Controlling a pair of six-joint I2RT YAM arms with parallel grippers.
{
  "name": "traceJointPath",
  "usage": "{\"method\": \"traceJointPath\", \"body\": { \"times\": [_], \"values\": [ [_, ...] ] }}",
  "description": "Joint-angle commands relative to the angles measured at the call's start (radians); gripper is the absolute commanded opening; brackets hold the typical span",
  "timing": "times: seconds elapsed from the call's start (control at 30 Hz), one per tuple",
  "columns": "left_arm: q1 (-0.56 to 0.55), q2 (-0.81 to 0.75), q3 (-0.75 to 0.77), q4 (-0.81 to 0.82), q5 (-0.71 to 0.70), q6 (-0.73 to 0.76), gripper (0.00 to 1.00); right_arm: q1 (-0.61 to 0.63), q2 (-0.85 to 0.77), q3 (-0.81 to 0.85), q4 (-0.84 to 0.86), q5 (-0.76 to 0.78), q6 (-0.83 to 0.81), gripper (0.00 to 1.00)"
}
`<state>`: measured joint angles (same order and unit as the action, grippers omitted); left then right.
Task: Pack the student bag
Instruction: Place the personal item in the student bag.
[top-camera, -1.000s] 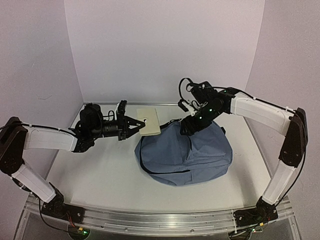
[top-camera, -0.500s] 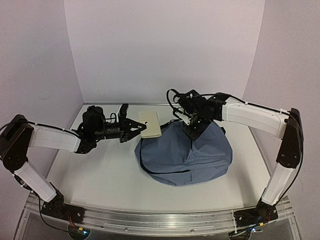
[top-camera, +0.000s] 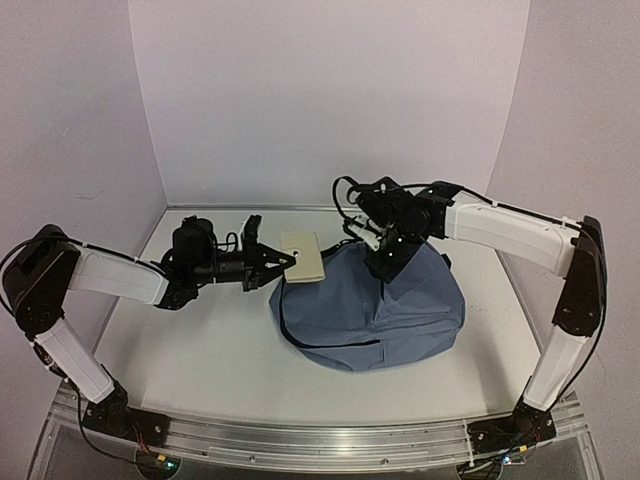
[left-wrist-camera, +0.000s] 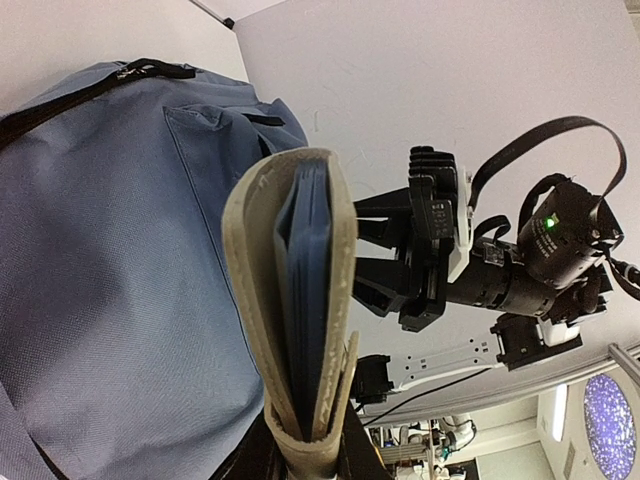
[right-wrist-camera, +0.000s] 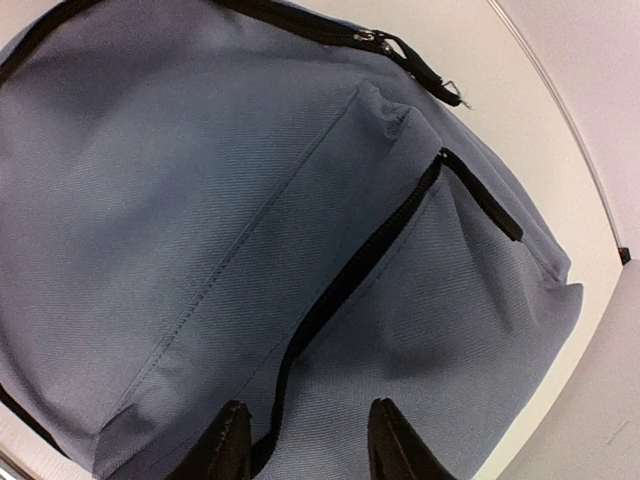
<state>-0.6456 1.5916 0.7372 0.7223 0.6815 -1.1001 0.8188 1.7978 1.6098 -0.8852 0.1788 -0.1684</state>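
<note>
Left claw (top-camera: 285, 262): clamped on tan notebook (top-camera: 303, 256), aimed at student bag (top-camera: 390, 310).
Right claw (right-wrist-camera: 308, 420): half-parted astride zipper (right-wrist-camera: 340, 290), presumably to open it; grip unclear.

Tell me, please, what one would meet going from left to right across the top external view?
Left hand → tan notebook, which it grips → student bag. The right hand hangs over the bag, so it has no clear place in the order.
</note>
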Motion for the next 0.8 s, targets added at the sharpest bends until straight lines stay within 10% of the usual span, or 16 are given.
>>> {"method": "traceJointPath", "body": {
  "times": [0.0, 0.17, 0.33, 0.77],
  "values": [
    [-0.01, 0.0, 0.037, 0.087, 0.02, 0.0, 0.0, -0.001, 0.038, 0.036, -0.041, -0.008, 0.003, 0.4],
    [-0.012, 0.003, 0.038, 0.084, 0.021, 0.004, 0.0, 0.0, 0.055, 0.037, -0.044, 0.07, -0.01, 0.31],
    [-0.02, 0.025, 0.052, 0.082, 0.03, 0.011, 0.0, 0.0, 0.036, 0.065, -0.044, 0.075, -0.004, 0.0],
    [-0.111, 0.322, 0.29, 0.194, 0.152, -0.044, 0.0, -0.006, -0.068, 0.052, -0.016, -0.056, 0.035, 0.0]
  ]
}}
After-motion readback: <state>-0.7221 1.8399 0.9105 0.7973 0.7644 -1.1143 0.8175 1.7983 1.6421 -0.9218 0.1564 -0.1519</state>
